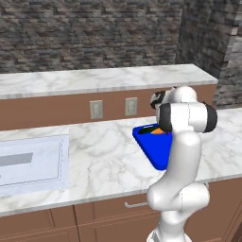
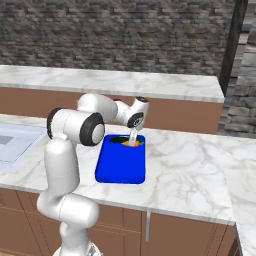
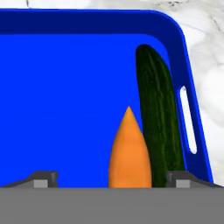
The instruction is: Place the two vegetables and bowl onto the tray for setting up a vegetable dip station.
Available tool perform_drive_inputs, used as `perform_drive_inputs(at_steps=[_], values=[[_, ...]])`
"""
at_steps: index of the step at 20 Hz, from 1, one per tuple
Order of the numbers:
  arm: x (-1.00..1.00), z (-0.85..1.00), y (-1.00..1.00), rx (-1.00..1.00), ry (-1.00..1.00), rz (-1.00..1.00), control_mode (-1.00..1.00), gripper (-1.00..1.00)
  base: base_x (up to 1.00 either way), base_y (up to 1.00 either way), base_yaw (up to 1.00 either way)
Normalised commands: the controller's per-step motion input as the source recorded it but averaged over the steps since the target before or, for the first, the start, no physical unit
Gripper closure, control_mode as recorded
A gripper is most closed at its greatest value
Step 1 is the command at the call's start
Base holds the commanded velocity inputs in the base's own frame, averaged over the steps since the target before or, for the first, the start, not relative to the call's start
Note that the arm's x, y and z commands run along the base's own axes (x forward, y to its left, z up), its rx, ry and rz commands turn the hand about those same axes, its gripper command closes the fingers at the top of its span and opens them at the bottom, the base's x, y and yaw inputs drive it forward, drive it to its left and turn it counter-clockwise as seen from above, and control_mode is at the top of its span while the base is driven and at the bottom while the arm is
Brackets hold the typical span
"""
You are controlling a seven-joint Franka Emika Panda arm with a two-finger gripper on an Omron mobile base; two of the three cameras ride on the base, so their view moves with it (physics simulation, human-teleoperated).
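- Carrot (image 3: pixel 129 153) and dark green vegetable (image 3: pixel 158 122) lay side by side on the blue tray (image 3: pixel 65 87), near its slot handle — both placed.
- Gripper (image 3: pixel 109 178) hovered over them — jaws wide, holding nothing.
- Bowl remained to be placed.

Carrot (image 3: pixel 129 151): thick end cut off at the bottom of the hand view, green tip not visible there. Cucumber (image 3: pixel 158 118): lower end runs behind the right fingertip (image 3: pixel 181 180), so its full length can't be read. Tray (image 3: pixel 65 21): left side runs off the frame in the hand view; in the left base view the arm's forearm covers the right half of the tray (image 1: pixel 153 146). From the right base view both vegetables are tiny smears at the far end of the tray (image 2: pixel 120 170), carrot (image 2: pixel 133 143) partly behind the gripper (image 2: pixel 133 140); jaw spacing too small to judge there.
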Motion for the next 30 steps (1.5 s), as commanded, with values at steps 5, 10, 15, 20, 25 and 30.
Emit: perform_drive_inputs(at_steps=[5,10,15,20,25,30], values=[[-0.52,0.31,-0.13,0.00,0.00,0.00,-1.00,-1.00,0.00,0.00,0.00],[-0.45,0.53,-0.04,0.00,0.00,0.00,-1.00,-1.00,0.00,0.00,0.00],[-0.49,0.68,0.00,0.00,0.00,0.00,-1.00,-1.00,0.00,0.00,0.00],[-0.48,0.60,0.09,-0.02,0.00,0.00,-1.00,-1.00,0.00,0.00,0.00],[-0.42,0.52,0.34,-0.06,0.00,0.00,-1.00,-1.00,0.00,0.00,0.00],[-0.34,0.47,0.51,-0.08,0.01,0.00,-1.00,-1.00,0.00,0.00,0.00]])
